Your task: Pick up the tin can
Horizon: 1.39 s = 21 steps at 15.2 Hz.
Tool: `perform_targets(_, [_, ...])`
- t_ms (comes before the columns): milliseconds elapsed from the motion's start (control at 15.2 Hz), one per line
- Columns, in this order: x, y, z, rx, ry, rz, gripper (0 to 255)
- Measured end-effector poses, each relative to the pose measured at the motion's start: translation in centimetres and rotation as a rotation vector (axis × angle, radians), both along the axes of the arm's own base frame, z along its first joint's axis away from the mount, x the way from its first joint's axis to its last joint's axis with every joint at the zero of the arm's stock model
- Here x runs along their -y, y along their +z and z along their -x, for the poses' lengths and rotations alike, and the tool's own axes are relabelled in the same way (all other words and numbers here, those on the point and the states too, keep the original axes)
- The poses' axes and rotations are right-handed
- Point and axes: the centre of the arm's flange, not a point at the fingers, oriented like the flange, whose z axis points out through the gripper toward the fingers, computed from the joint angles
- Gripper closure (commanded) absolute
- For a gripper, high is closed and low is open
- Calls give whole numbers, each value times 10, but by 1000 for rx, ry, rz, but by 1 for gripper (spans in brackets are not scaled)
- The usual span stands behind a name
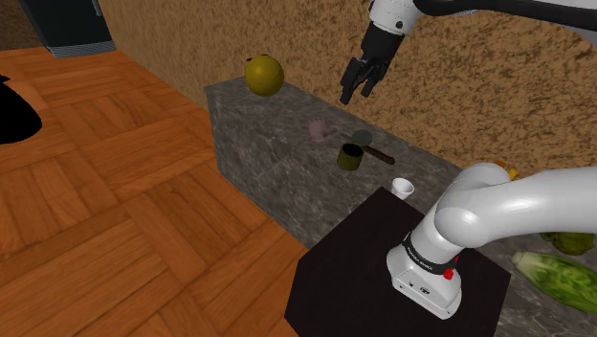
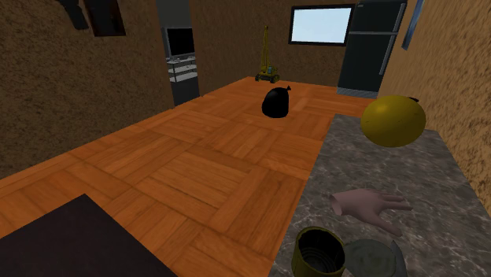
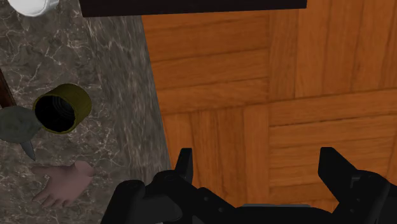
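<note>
- Tin can point(image 3: 62, 108) is not in your hand point(image 3: 257, 159): the two black fingers stand well apart with nothing between them.
- In the wrist view the wooden floor point(image 3: 254, 76) shows between the fingers, and the can sits off to one side, on the grey marbled surface point(image 3: 114, 63) near its edge.
- From the shoulder view you see the hand point(image 1: 356, 94) hanging high above the surface point(image 1: 277, 124), with the can point(image 1: 350, 157) lower down and towards the stand point(image 1: 354, 278).
- The can is olive-coloured, and its open mouth shows a dark inside point(image 2: 319, 253).
- Just beside it lies a round grey disc point(image 3: 16, 124), touching or nearly touching; you cannot tell which.
- A pink glove-shaped object point(image 3: 63, 184) lies near both.
- A white cup point(image 1: 403, 188) stands between the can and the stand.
- A yellow ball point(image 1: 264, 75) rests at the surface's far end, well apart from the can.
</note>
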Motion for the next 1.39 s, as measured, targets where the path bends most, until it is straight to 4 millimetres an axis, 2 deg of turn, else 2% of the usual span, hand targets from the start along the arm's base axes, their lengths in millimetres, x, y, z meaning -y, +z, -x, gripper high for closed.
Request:
perform_targets(132, [6, -3, -3, -1, -5, 0, 0])
perform_targets(462, [38, -43, -30, -11, -55, 2, 0])
perform_targets(528, [53, -51, -34, -12, -67, 2, 0])
perform_targets(792, [82, -86, -50, -19, -111, 3, 0])
perform_targets(1188, [139, -133, -79, -30, -178, 5, 0])
perform_targets(1386, [165, -163, -89, -36, -211, 6, 0])
